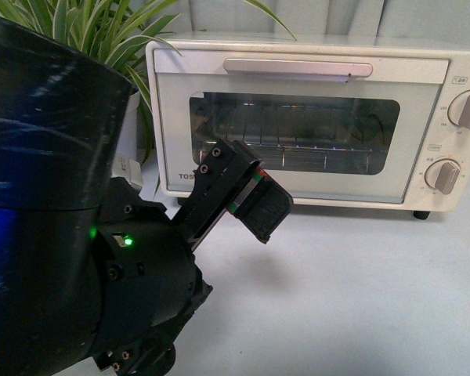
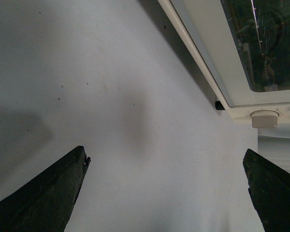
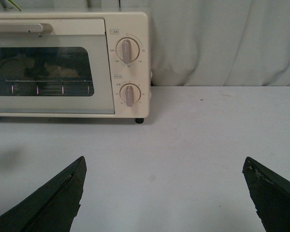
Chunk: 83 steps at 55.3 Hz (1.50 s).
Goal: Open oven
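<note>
The left hand (image 2: 164,159) stood wide open, low before the shut door of the oven (image 1: 313,117), which occupied the upper centre and right of the front frame on the desk (image 1: 360,298). The right hand (image 3: 164,164) was equally wide. Stage: approach. The next move probably requires raising the left hand to the bar handle (image 1: 298,68) and pulling down. Legible lettering (image 1: 175,176): "TOS" only.

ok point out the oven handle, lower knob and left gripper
oven handle (image 1: 298,67): front view, middle of the bar
lower knob (image 1: 445,176): front view, its centre ridge
left gripper (image 2: 164,153): left wrist view, midway between the open fingertips
</note>
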{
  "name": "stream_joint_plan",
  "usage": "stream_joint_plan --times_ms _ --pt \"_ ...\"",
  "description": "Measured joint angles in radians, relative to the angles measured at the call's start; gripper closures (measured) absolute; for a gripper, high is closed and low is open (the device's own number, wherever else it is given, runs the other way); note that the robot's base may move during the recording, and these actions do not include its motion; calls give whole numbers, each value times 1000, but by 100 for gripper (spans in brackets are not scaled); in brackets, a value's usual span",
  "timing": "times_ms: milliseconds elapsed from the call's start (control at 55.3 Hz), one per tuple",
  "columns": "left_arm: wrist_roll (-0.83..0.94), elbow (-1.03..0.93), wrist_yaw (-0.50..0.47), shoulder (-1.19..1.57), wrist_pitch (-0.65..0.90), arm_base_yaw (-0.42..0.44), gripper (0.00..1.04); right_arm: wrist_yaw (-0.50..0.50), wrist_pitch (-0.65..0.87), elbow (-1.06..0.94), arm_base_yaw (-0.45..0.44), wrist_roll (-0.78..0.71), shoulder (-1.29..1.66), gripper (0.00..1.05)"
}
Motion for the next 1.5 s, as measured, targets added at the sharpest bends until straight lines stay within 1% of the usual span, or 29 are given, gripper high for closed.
stream_joint_plan --times_ms 217,524,560,614,651,777,904,994,1102,1337,1500 --pt "-38 44 -1 78 0 -5 6 0 0 0 0 0 0 9" --pt "-64 78 0 107 -2 4 6 0 0 0 0 0 0 9" --pt "-68 78 0 107 -2 5 6 -18 -8 2 -4 11 5 9" --pt "-72 78 3 107 -1 8 6 -91 -31 19 -13 61 54 9" --pt "-75 78 3 107 0 10 6 -99 -14 36 -7 83 106 9" --pt "-76 78 4 107 1 14 6 -32 169 195 92 117 452 9" --pt "-78 77 4 107 2 16 6 24 222 354 161 120 678 9" --pt "-78 77 4 107 2 16 6 64 223 455 199 121 813 9" --pt "-78 77 4 107 2 16 6 102 186 634 250 153 1031 9" --pt "-78 77 4 107 2 17 6 169 145 844 286 208 1267 9" --pt "-78 77 6 107 2 22 6 185 94 946 304 245 1361 9"
